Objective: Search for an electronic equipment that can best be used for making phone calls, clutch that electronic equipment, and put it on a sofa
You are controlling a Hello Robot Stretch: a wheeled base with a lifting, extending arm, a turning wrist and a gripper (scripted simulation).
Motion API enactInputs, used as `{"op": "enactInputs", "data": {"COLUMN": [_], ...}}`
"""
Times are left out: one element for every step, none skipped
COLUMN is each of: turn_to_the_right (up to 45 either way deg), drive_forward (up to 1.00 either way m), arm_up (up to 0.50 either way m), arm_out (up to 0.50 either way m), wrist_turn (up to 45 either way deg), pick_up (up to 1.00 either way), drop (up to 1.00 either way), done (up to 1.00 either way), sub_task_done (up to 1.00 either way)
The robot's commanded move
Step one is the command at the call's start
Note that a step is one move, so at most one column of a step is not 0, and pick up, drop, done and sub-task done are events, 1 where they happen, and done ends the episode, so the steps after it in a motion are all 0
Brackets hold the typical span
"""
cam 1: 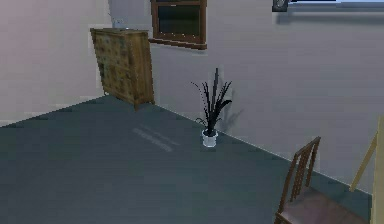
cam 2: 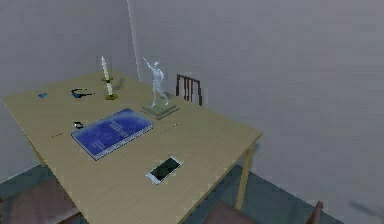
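and there it is: on the arm side view, a slim flat phone with a white frame and a dark screen lies face up on the pale wooden bench, close to the near edge and well apart from everything else

behind it sits a flat blue rectangular slab, a laptop or tablet by the look of it, and farther back stand a white figure statue with a raised arm and a white candle in a brass-coloured holder; a dark wooden chair stands at the far side

the forward view gives a slatted wooden dresser, a spiky dark plant in a white pot and a brown wooden chair at the lower right

the tool's state, i cannot tell

by my reckoning the search is done and the lining-up is the job now: nudge the base until the phone sits square in the arm's path, lift above bench height first, then extend; the phone is thin and flat, so come down level over it and take it across its narrow sides, keeping away from the bench edge so it doesn't slide off
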Motion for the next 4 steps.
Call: {"op": "enactInputs", "data": {"turn_to_the_right": [0.0, 0.0, 0.0, 0.0], "drive_forward": [0.0, 0.0, 0.0, 0.0], "arm_up": [0.5, 0.32, 0.0, 0.0], "arm_out": [0.0, 0.0, 0.32, 0.0], "wrist_turn": [0.0, 0.0, 0.0, 45.0], "pick_up": [0.0, 0.0, 0.0, 0.0], "drop": [0.0, 0.0, 0.0, 0.0], "done": [0.0, 0.0, 0.0, 0.0], "sub_task_done": [0.0, 0.0, 0.0, 0.0]}}
